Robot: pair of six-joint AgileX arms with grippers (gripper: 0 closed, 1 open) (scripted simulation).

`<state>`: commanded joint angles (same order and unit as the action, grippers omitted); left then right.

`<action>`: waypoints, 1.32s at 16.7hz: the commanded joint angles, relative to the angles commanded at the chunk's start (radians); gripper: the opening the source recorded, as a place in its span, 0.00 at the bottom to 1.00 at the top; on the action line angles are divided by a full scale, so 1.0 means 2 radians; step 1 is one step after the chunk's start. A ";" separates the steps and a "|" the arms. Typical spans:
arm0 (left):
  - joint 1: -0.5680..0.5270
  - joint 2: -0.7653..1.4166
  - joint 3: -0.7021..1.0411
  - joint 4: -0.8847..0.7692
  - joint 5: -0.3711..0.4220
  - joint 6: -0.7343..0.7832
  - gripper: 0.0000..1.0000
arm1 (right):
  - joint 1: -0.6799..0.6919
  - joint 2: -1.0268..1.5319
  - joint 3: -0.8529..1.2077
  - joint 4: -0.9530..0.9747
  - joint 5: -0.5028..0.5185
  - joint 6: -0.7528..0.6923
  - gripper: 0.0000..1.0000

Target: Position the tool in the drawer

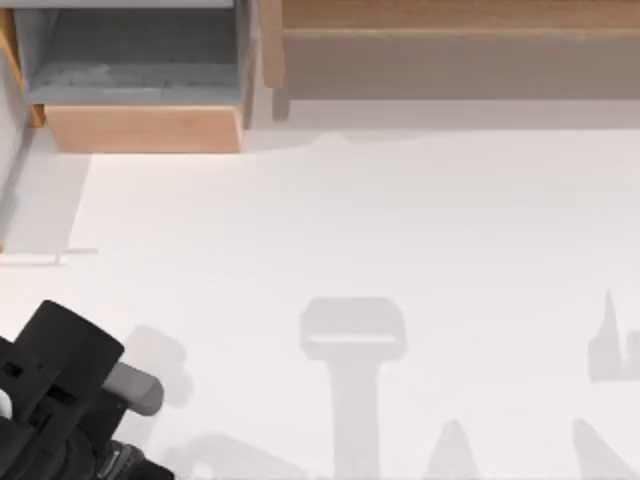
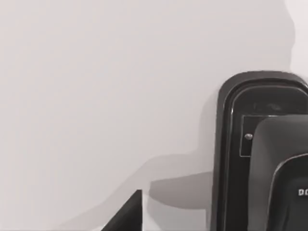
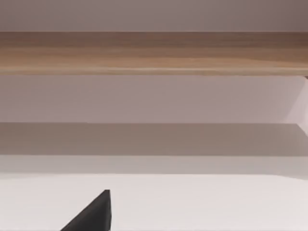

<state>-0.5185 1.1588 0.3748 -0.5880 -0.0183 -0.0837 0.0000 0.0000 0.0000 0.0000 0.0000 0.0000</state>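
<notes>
The drawer (image 1: 140, 128) stands pulled out at eleven o'clock on the white table (image 1: 380, 220), its tan front panel facing the arms and its grey inside bare, beside the long wooden cabinet front (image 1: 450, 45) at one o'clock. My left arm (image 1: 60, 400) sits low at eight o'clock, well apart from the drawer; whether its pincer is released or clenched I cannot tell. The right wrist view looks across the table toward the cabinet front (image 3: 154, 53).

1. We see the drawer (image 1: 140, 128) cut off by the top view's upper edge, so its back is out of sight.
2. Right of the drawer, the wooden cabinet front (image 1: 460, 40) runs off the upper and right edges.
3. Well forward of the drawer, our left arm (image 1: 60, 400) is cropped at the left and lower edges.
4. At our left wrist, the left tool (image 2: 127, 214) is a dark wedge cropped by the edge; lettering on the black housing (image 2: 262, 154) is clipped and unreadable.
5. Our right tool (image 3: 94, 214) is likewise a cropped wedge.
</notes>
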 joint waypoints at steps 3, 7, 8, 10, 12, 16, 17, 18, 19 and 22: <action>0.000 0.000 0.000 0.000 0.000 0.000 0.40 | 0.000 0.000 0.000 0.000 0.000 0.000 1.00; 0.000 0.000 0.000 0.000 0.000 0.000 0.10 | 0.000 0.000 0.000 0.000 0.000 0.000 1.00; 0.000 0.000 0.000 0.000 0.000 0.000 0.02 | 0.000 0.000 0.000 0.000 0.000 0.000 1.00; 0.000 0.000 0.000 0.000 0.000 0.000 0.00 | 0.000 0.000 0.000 0.000 0.000 0.000 1.00; 0.000 0.000 0.000 0.000 0.000 0.000 0.00 | 0.000 0.000 0.000 0.000 0.000 0.000 1.00; 0.000 0.000 0.000 0.000 0.000 0.000 0.00 | 0.000 0.000 0.000 0.000 0.000 0.000 1.00; 0.000 0.000 0.001 0.000 0.000 0.000 0.00 | 0.000 0.000 0.000 0.000 0.000 0.000 1.00; -0.001 -0.002 0.002 -0.002 0.000 0.000 0.00 | 0.000 0.000 0.000 0.000 0.000 0.000 1.00; -0.001 -0.005 0.008 -0.009 0.000 0.000 0.00 | 0.000 0.000 0.000 0.000 0.000 0.000 1.00; -0.002 -0.020 0.026 -0.051 0.000 -0.001 0.00 | 0.000 0.000 0.000 0.000 0.000 0.000 1.00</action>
<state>-0.5216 1.1182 0.4265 -0.6902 -0.0188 -0.0848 0.0000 0.0000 0.0000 0.0000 0.0000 0.0000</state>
